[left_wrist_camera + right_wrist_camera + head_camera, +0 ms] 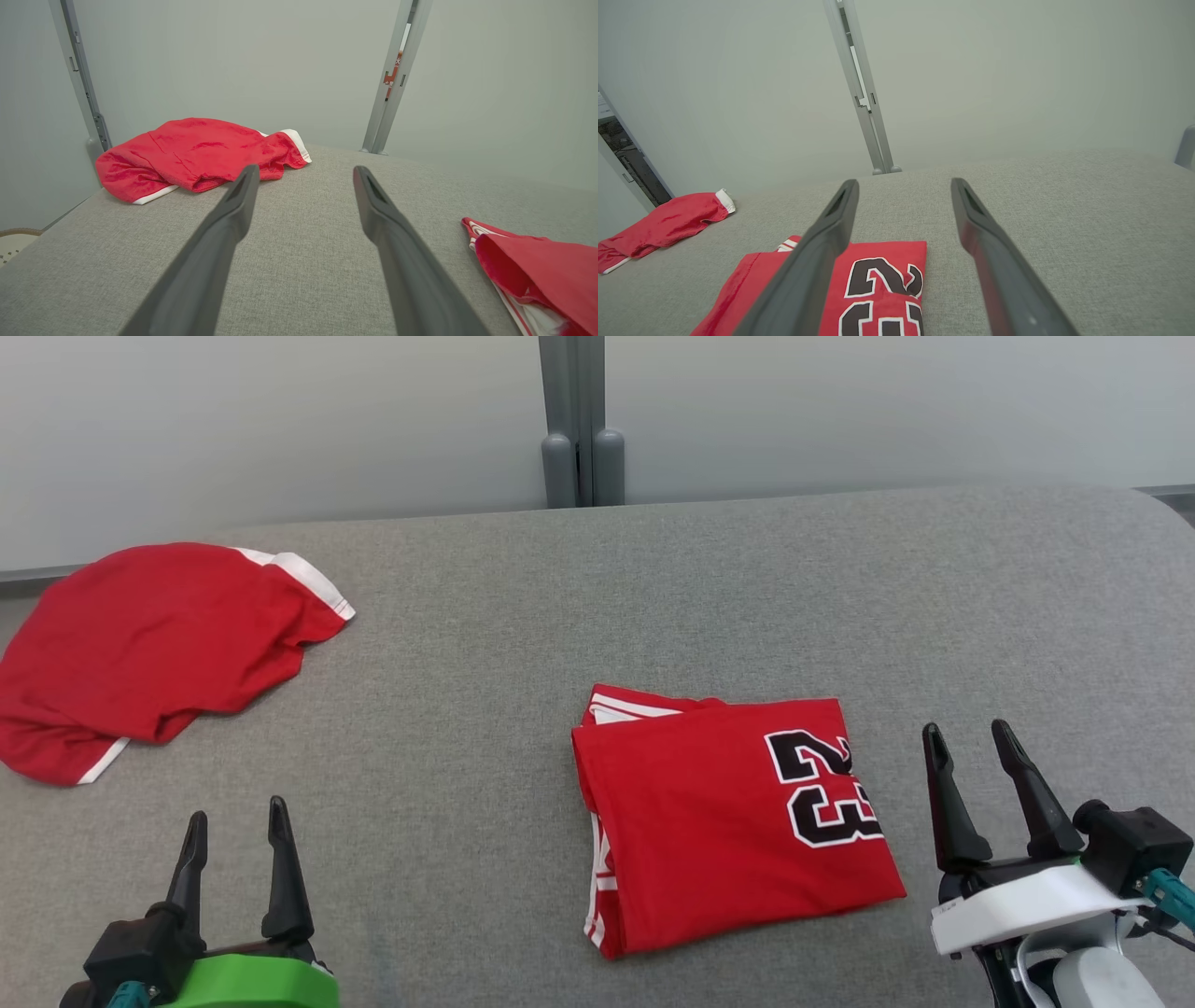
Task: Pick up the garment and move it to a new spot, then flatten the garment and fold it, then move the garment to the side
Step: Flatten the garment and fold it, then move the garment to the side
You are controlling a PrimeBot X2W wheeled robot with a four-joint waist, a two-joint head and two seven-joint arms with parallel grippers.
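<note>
Surface: grey woven fabric surface (467, 663), under both grippers and running ahead of them to the wall.
Wall: pale wall (280, 420), far ahead of both sets of fingertips.
Crumpled red garment: crumpled red garment (149, 644) with white trim, lying loose ahead and to the left of the left gripper, well apart from it (partly over the surface's far left edge, as far as I can tell).
Folded jersey: folded jersey (709, 821), red, a flat, roughly square packet between the two grippers, just beside the right gripper on its left and not touched by it; well apart from the left gripper.
Right gripper: right gripper (966, 728), fingers spread wide, nothing between them, hovering over bare fabric.
Left gripper: left gripper (237, 810), fingers spread wide, empty.
Post: grey post (579, 420), upright against the wall, ahead between the grippers.
Numerals: black "23" (822, 789) edged in white, at the jersey's end nearest the right gripper.
</note>
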